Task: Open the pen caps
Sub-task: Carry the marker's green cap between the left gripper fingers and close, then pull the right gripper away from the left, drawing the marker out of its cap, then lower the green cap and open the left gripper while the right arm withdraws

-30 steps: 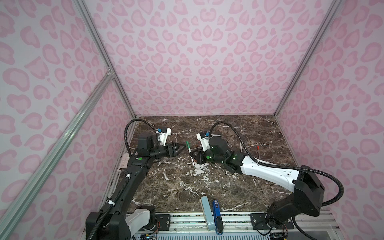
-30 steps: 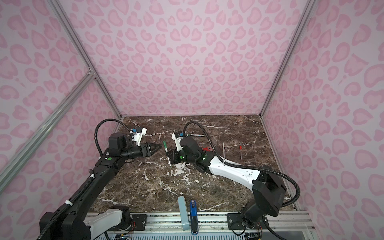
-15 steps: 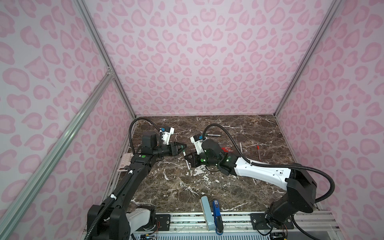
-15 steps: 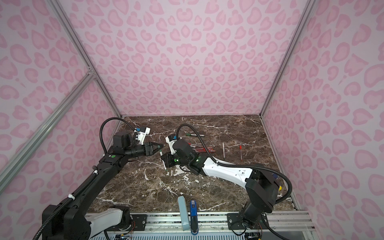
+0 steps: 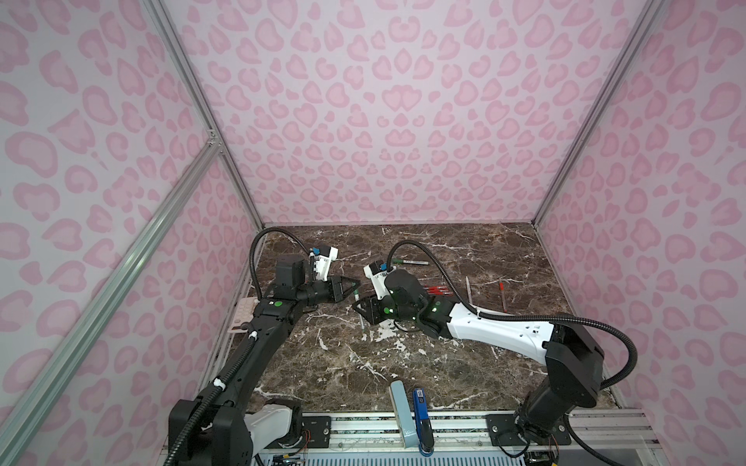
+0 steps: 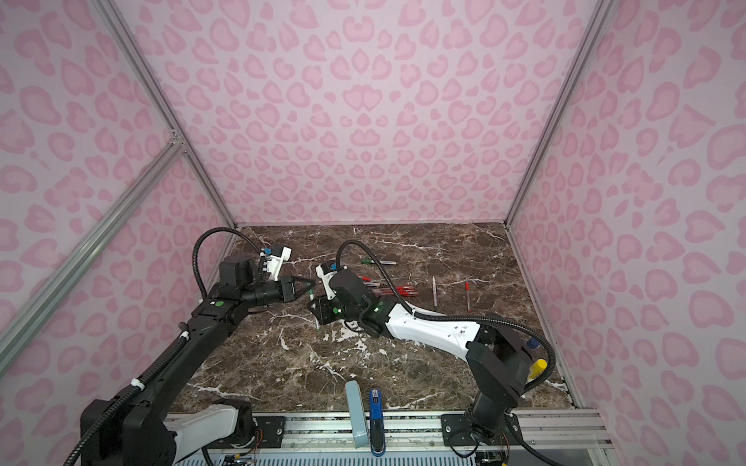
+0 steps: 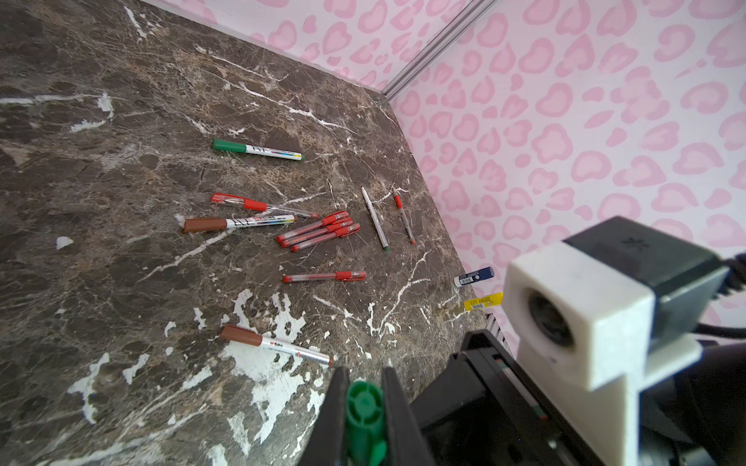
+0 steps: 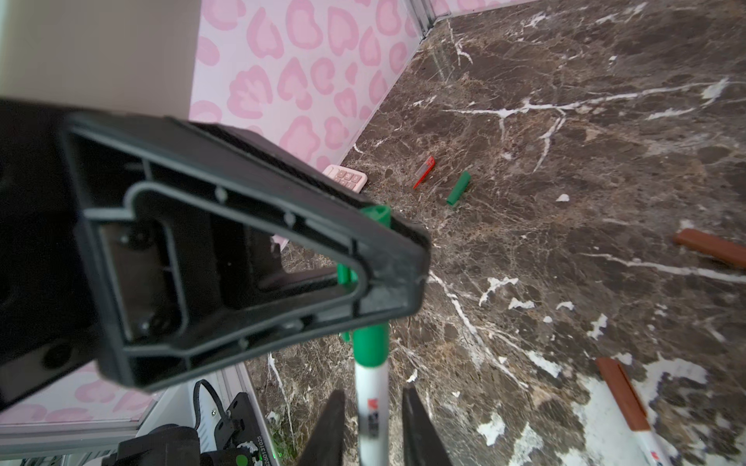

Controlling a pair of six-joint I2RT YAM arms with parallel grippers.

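Newly closed, left gripper (image 7: 364, 375) clamps the green cap (image 7: 365, 415); right gripper (image 8: 372, 393) seemingly parted around the marker (image 8: 370, 375).

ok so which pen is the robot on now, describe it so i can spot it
Find the middle of the marble table, where both grippers meet. A white-barrelled marker hangs there, green cap pinched in the left gripper, barrel between the open jaws of the right gripper. It is the only pen in a gripper; the other pens lie flat on the table.
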